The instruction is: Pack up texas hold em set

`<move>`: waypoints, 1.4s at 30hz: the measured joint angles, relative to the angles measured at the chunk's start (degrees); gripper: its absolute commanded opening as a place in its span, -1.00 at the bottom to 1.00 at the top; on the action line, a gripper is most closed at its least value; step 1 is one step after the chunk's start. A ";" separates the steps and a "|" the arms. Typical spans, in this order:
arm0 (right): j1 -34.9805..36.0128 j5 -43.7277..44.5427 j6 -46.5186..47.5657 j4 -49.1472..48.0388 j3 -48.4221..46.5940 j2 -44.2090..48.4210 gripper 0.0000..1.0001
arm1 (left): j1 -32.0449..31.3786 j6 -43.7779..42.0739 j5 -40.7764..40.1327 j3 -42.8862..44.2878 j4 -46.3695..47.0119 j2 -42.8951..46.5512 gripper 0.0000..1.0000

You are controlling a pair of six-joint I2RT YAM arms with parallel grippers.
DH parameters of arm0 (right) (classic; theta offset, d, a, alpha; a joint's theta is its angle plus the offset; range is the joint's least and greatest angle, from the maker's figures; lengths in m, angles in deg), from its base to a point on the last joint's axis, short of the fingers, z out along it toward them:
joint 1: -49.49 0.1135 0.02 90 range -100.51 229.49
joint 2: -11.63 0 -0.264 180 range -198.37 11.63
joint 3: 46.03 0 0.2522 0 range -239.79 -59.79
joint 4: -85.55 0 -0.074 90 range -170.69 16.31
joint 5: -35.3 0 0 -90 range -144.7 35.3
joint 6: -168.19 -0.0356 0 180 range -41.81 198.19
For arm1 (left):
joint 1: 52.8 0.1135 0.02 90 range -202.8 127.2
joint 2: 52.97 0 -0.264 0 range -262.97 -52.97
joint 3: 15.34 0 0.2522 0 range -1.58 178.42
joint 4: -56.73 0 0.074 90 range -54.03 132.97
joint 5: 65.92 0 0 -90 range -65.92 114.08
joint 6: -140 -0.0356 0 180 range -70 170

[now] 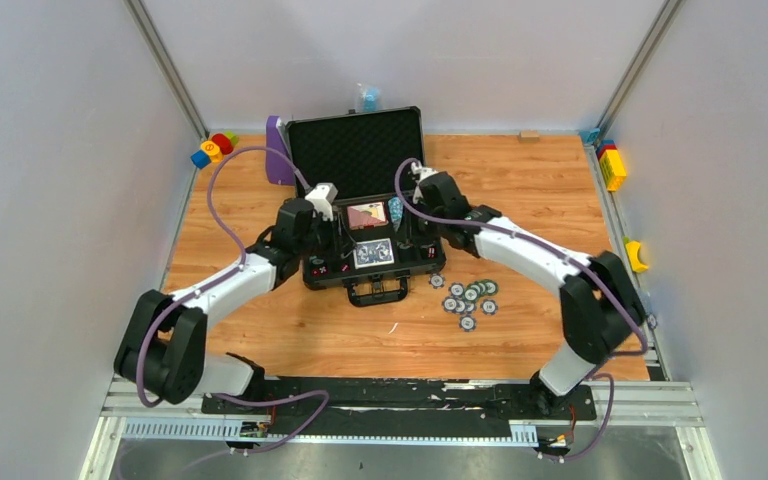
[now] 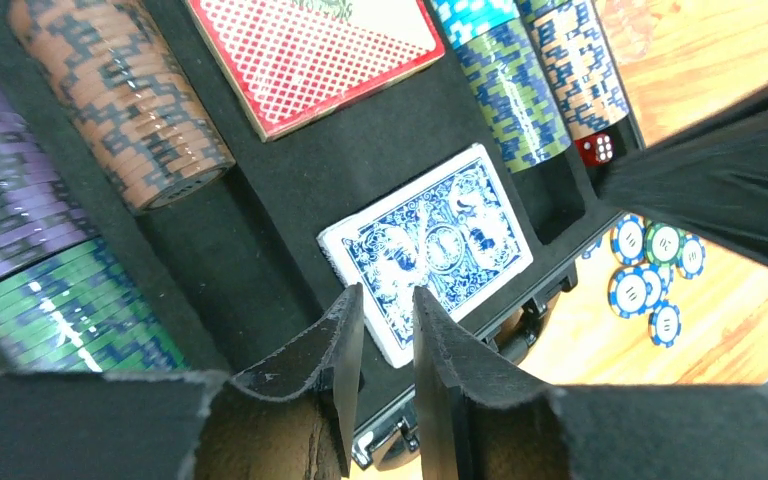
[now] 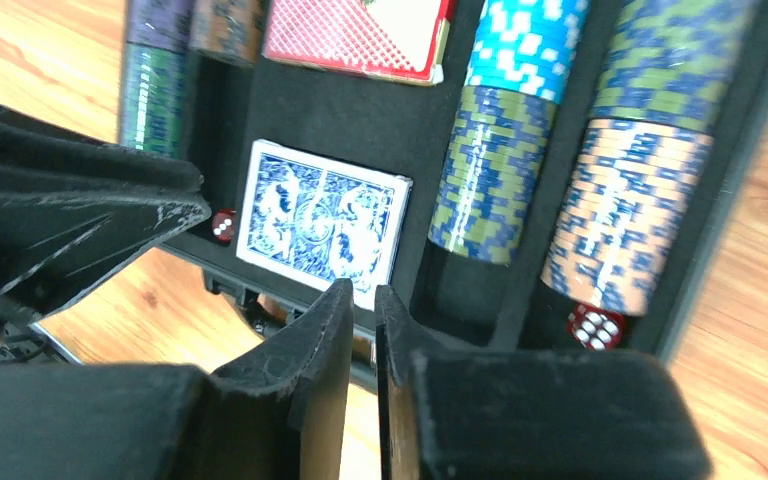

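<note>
The dark grey briefcase [image 1: 355, 160] lies open at the table's middle back, lid up. Its foam tray holds rows of striped chips [image 2: 120, 100] [image 3: 495, 170], a red card deck [image 1: 366, 215] and a blue card deck [image 1: 373, 253] [image 2: 430, 245] [image 3: 322, 220]. Red dice [image 3: 597, 326] [image 2: 596, 148] sit at the row ends. Several loose blue and green chips [image 1: 470, 297] [image 2: 650, 265] lie on the wood right of the case. My left gripper [image 1: 332, 240] [image 2: 388, 300] hovers over the tray's left front, narrowly open and empty. My right gripper [image 1: 407, 235] [image 3: 363, 292] hovers over the right front, almost closed and empty.
A purple stand [image 1: 278, 150] leans at the case's left. Coloured toy blocks lie at the back left corner [image 1: 215, 148] and along the right edge [image 1: 613, 168]. A yellow piece [image 1: 638, 255] sits at the right edge. Grey walls enclose the table.
</note>
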 measured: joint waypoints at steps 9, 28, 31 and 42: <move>-1.18 7.80 1.14 -0.37 12.72 20.63 -0.68 | -4.59 -2.36 -2.84 0.04 -2.14 3.93 -0.34; -3.15 14.73 1.05 2.16 19.96 28.26 -0.62 | -5.51 -2.19 -4.37 -5.55 -2.23 9.07 -0.25; -4.35 14.58 1.01 2.14 20.46 29.29 -0.61 | -5.51 -2.38 -5.99 -8.44 -2.47 16.98 -0.19; -5.79 13.44 0.72 2.16 21.79 30.91 -0.54 | -5.49 -4.57 -12.31 -17.40 -7.58 40.41 0.15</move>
